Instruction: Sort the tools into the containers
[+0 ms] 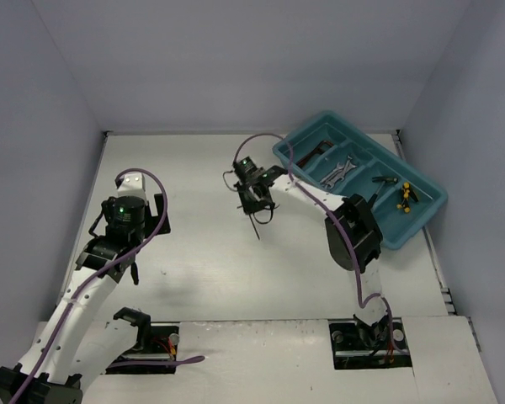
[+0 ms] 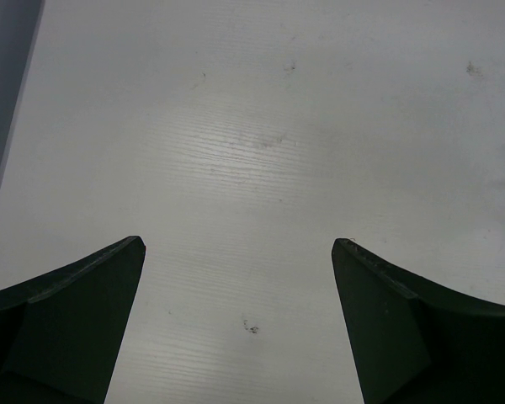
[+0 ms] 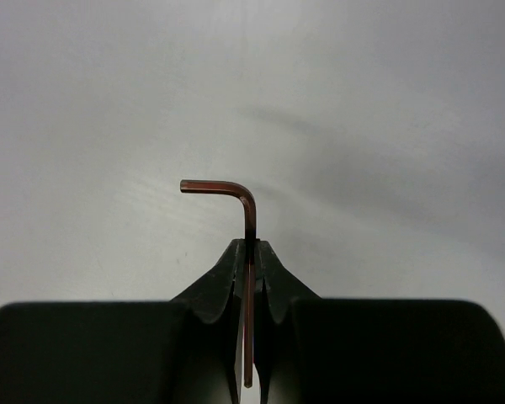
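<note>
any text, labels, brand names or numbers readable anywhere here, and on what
None can be read.
No lettering shows on the teal tray, the hex key held in the right gripper, or the open left gripper.
Any stamps on the wrenches are too small to read.

A robotics lab cell: white table (image 1: 202, 252) boxed in by plain walls (image 1: 252, 59).

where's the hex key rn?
The hex key is pinched in the right hand (right wrist view); overhead, over the table just left of the teal tray.
</note>
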